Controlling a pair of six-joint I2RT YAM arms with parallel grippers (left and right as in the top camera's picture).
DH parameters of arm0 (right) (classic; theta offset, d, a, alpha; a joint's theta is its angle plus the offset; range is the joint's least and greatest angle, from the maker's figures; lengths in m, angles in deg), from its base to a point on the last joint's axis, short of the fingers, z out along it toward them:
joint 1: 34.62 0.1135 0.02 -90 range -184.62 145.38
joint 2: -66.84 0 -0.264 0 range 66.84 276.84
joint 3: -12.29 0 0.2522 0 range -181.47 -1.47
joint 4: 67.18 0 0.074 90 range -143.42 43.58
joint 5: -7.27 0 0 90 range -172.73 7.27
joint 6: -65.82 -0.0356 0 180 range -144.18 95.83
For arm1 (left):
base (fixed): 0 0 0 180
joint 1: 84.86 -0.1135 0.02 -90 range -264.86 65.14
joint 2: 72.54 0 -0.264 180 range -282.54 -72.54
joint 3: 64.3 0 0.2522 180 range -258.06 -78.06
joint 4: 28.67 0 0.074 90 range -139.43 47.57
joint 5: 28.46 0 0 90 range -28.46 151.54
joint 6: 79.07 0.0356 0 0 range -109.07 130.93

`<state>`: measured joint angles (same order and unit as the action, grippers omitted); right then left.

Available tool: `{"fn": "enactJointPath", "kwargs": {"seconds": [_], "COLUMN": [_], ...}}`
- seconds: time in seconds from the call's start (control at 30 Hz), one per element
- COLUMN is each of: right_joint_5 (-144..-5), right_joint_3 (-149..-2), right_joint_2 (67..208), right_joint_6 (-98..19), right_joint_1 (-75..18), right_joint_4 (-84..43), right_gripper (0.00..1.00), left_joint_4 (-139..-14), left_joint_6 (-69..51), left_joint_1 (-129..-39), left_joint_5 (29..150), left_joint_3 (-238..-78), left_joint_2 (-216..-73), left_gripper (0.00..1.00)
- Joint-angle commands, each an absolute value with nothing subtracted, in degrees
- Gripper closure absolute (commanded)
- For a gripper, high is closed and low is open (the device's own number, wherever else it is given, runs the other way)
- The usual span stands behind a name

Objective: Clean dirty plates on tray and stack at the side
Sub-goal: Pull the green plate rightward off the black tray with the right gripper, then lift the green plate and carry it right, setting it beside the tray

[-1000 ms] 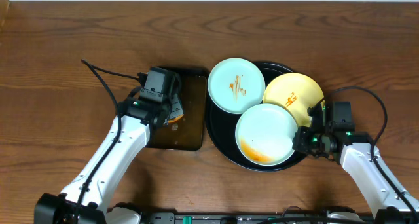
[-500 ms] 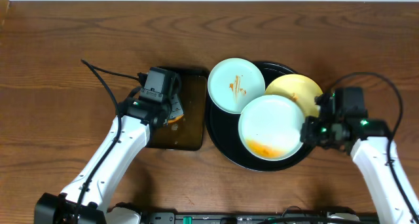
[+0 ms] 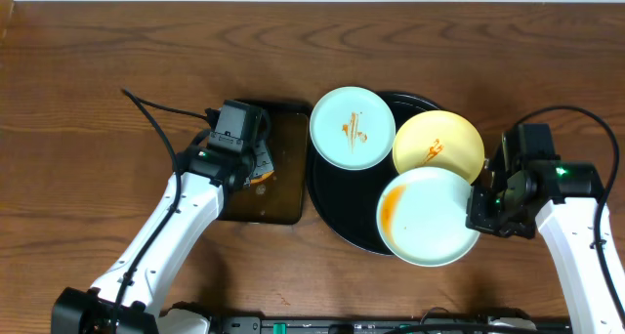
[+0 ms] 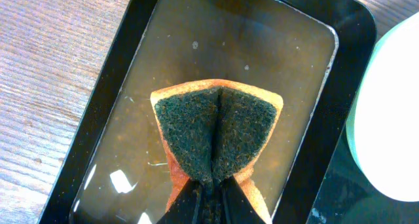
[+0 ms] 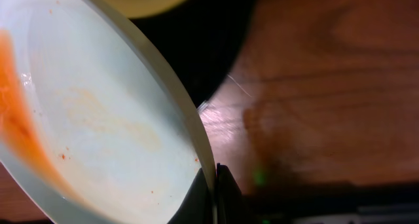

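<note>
Near plate: the pale mint-blue round plate with an orange-brown sauce streak [image 3: 428, 217] has come off the middle of the large round glossy black tray [image 3: 337, 202] over the past second. It now hangs over the tray's near-right rim, and the streak has swung round to the plate's left side.
Right claw: the right gripper [image 3: 480, 209] has drawn back to the right and pinches this plate's right rim between its fingers, which the right wrist view shows clamped on the edge.
Meaning: the first plate looks lifted and tilted, ready for wiping. No plate is cleaned or stacked yet.
Left claw: the left gripper [image 4: 211, 185] is unmoved, pressed together on a folded orange sponge with a dark green scrub face [image 4: 216, 129]. It hovers over the wet, smaller rectangular dark tray [image 3: 278, 202], left of the round tray.
Far plates: the pale yellow plate [image 3: 437, 144] and the second mint-blue plate [image 3: 352, 127] lie where they were, both streaked and both overhanging the round tray's rim.
Edges: the held plate's far edge sits just beside or over the yellow plate, so a swing could clip it.
Open room: there is bare wood right of the round tray, and more on the far side.
</note>
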<state>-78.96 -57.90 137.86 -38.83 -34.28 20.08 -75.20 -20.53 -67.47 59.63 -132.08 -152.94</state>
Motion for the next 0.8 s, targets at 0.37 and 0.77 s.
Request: {"fn": "enactJointPath", "kwargs": {"seconds": [0.37,0.77], "right_joint_5": [-91.29,-96.64], "right_joint_3": [-63.56,-65.83], "right_joint_2": [139.13,142.80], "right_joint_6": [-45.58,-47.40], "right_joint_1": [-34.54,-30.15], "right_joint_4": [25.21,22.04], "right_gripper": [0.99,0.99], "left_joint_4": [-75.14,-75.16], "left_joint_6": [-20.18,-20.18], "left_joint_1": [-67.64,-67.64], "left_joint_5": [58.49,58.49], "left_joint_3": [-131.86,-131.86], "left_joint_2": [-153.00,-153.00], "left_gripper": [0.92,0.92]}}
